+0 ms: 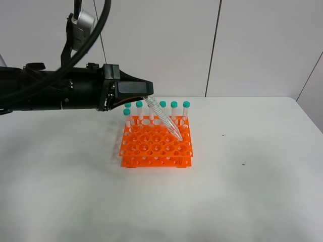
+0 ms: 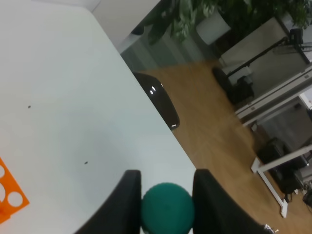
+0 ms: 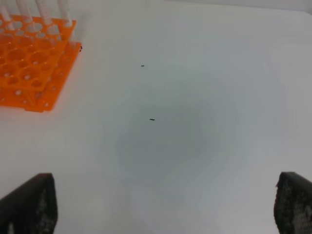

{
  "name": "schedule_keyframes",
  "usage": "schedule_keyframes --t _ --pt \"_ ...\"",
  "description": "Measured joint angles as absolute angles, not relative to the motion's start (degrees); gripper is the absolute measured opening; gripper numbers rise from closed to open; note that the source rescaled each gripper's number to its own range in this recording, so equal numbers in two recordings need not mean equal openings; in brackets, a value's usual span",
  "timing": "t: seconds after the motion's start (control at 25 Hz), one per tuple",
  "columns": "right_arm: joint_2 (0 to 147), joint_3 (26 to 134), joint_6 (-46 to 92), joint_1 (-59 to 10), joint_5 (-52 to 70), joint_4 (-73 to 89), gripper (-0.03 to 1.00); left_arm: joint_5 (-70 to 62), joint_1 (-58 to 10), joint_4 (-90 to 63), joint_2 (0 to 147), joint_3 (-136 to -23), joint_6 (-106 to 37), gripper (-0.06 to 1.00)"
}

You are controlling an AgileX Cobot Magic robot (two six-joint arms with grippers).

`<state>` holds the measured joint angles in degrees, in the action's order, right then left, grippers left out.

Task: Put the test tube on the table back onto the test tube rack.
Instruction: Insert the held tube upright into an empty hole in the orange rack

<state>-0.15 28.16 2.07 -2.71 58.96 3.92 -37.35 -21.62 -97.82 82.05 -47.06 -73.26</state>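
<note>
The test tube [image 1: 164,121] is not lying on the table [image 1: 262,191] now; it is hanging tilted over the test tube rack [image 1: 151,151], with its teal cap [image 2: 167,208] up in my left gripper [image 1: 148,98] and its pointed tip reaching down toward about five o'clock in the high view. The tip is over the rack's top tier, near the right-hand columns and just in front of the back row. It is not yet entering a hole, but I cannot tell whether it is resting on the grid or clear of it. This lean is what the coming move is turning on. I judge that the long axis needs bringing upright, cap swinging over the tip, before the tube can slide down through both tiers. My left fingers [image 2: 127,202] are pressing together on the cap from both sides, gripping it and nothing else. The other teal-capped tubes [image 1: 174,108] are standing upright along the back row, at about twelve o'clock from the tip and close enough to be knocked. My right gripper [image 3: 165,195] is hanging well off toward three o'clock of the rack over bare table, its fingers spread wide and holding nothing, so the left arm is by far the nearer one.
</note>
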Motion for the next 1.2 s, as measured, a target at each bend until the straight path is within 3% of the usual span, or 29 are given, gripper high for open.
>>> schedule_keyframes --t 0.28,0.48,0.88,1.2 --pt "-0.15 28.16 2.07 -2.71 58.96 4.1 0.98 -30.95 -21.8 -92.3 79.47 -47.49 -72.51 0.0" --pt "-0.15 28.16 2.07 -2.71 58.96 4.1 0.98 -19.22 -25.29 -72.74 77.05 -50.5 -61.01 0.0" --pt "-0.15 28.16 2.07 -2.71 58.96 4.1 0.98 2.94 -36.23 -21.28 76.79 -51.38 -24.4 0.0" --pt "-0.15 28.16 2.07 -2.71 58.96 4.1 0.98 16.11 -36.91 -12.44 78.3 -51.56 -21.22 0.0"
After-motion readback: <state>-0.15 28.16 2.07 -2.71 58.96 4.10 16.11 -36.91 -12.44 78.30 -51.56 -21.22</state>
